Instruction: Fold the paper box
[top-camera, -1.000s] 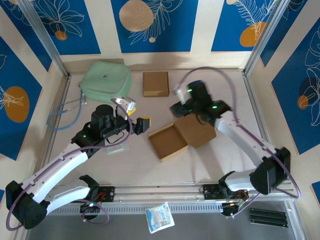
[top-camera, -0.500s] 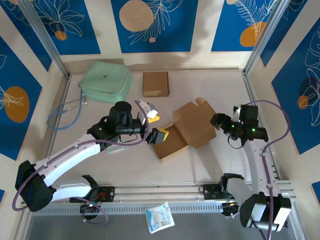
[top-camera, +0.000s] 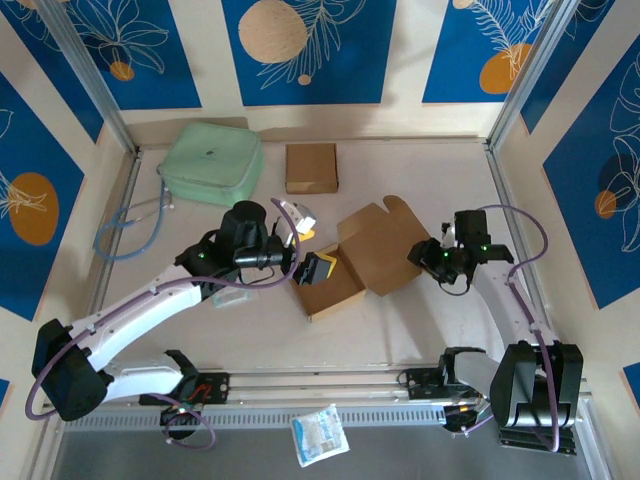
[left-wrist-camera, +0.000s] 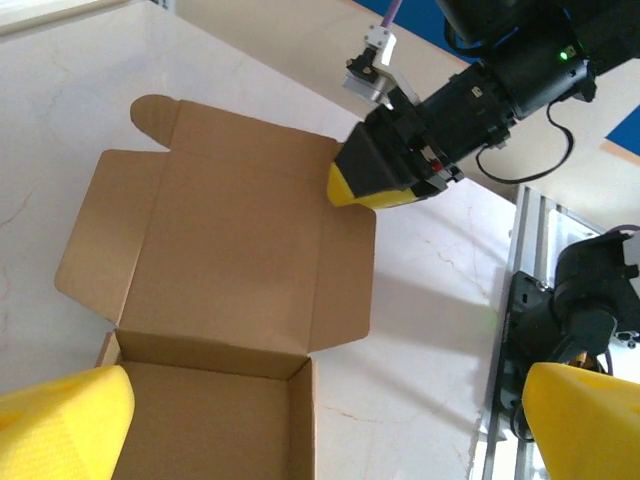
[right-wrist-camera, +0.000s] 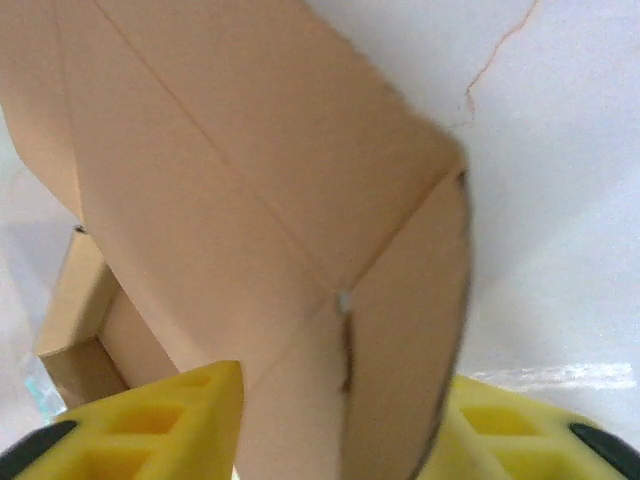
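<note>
Right end effector (left-wrist-camera: 348, 187) is closing on the paper box's (left-wrist-camera: 225, 250) lid flap; left end effector (top-camera: 310, 247) gapes wide at its tray.

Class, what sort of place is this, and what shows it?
Probably a robotics lab cell: left arm and right arm bolted at a table edge, printed panels around, a box to fold.

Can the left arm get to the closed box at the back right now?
Probably yes: the left gripper is open, holding nothing, with bare table between it and the closed box.
</note>
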